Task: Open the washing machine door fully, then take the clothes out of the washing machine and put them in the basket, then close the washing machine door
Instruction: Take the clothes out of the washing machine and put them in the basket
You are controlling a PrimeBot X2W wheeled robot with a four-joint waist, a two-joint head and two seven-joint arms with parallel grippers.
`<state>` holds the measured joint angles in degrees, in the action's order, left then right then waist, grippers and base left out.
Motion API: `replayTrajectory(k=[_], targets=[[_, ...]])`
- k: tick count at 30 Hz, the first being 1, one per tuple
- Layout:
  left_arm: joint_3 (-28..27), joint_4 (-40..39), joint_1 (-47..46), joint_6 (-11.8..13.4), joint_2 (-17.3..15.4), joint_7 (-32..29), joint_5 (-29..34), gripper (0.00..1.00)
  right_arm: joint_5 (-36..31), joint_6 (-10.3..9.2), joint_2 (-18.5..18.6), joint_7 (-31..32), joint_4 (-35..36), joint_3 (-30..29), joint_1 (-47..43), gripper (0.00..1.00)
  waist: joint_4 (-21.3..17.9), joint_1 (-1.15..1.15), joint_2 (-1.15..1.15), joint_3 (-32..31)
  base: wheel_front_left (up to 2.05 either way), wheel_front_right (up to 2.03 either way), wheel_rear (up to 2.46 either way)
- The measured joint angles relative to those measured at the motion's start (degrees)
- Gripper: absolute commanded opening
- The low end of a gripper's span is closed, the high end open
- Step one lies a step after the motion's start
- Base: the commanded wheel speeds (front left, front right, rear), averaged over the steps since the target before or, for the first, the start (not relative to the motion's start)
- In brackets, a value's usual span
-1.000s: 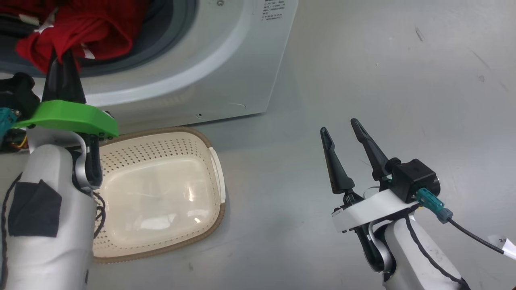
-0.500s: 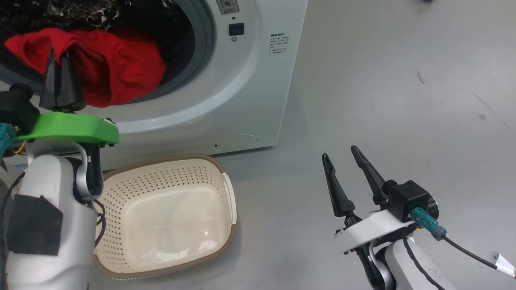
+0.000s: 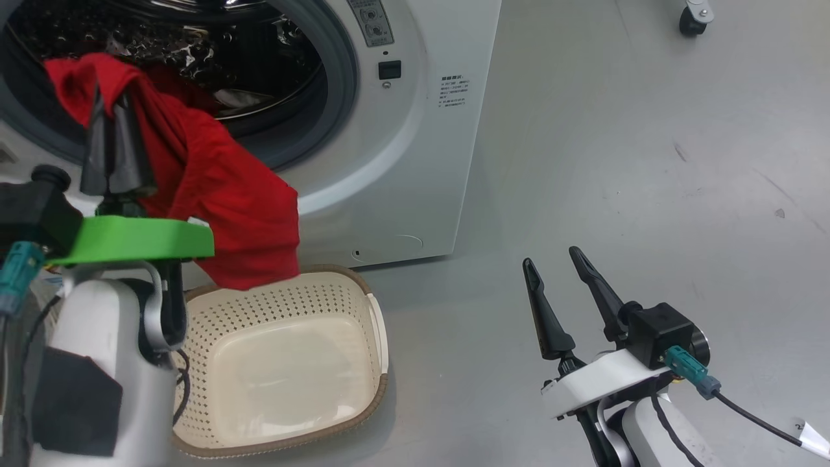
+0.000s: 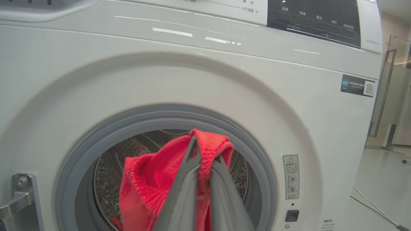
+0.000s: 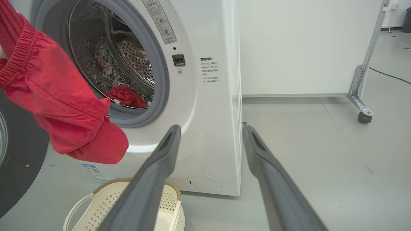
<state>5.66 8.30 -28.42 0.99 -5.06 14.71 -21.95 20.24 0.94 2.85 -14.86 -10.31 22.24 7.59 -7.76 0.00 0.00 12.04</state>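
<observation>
Looking down from the head, the left gripper point(image 3: 111, 97) has its 2 dark fingers pressed together on a red garment point(image 3: 227, 214). The cloth hangs before the opening of the washing machine point(image 3: 415, 162) and covers a part of the far rim of the basket point(image 3: 373, 324). The basket stands on the grey floor point(image 3: 616, 162) just before the machine, and its left part is hidden behind the left forearm. The top of the drum opening is cut off. The right gripper point(image 3: 550, 257) hovers well apart over bare floor, its jaws spread and holding nothing.

In the left wrist view, the closed fingers pinch a ribbed hem of the garment before the grey seal point(image 4: 253, 154). The cloth hides much of the drum. A metal hinge point(image 4: 19, 195) is cut off at the left edge.

In the right wrist view, the washing machine door point(image 5: 19, 160) stands open and is cut off at the left, with a part of its black rim in sight. 1 smaller red piece point(image 5: 126, 96) lies at the drum's mouth. A white panel on wheels point(image 5: 305, 48) stands behind.
</observation>
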Motion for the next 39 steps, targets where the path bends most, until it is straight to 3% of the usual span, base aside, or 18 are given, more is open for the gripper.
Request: replayTrajectory(k=[17,30,39], targets=[[1.79,3.6,14.82,3.28,1.78,-2.78,-1.31,0.0,-0.78,0.53,0.02,0.0,2.25,0.54,0.15,1.0,-0.34,0.0,0.0,4.59,0.0,0.0,0.0],[3.74,8.03,15.08,3.49,2.14,-6.82,-3.22,0.0,-1.3,0.52,0.01,0.0,5.57,0.57,2.46,1.0,-2.1,0.0,0.0,12.53,0.0,0.0,0.0],[3.55,12.82,8.62,3.49,1.48,-10.22,-3.21,0.0,-1.15,0.44,0.01,0.0,8.31,1.64,5.42,1.0,-3.75,0.0,0.0,19.49,0.0,0.0,0.0]])
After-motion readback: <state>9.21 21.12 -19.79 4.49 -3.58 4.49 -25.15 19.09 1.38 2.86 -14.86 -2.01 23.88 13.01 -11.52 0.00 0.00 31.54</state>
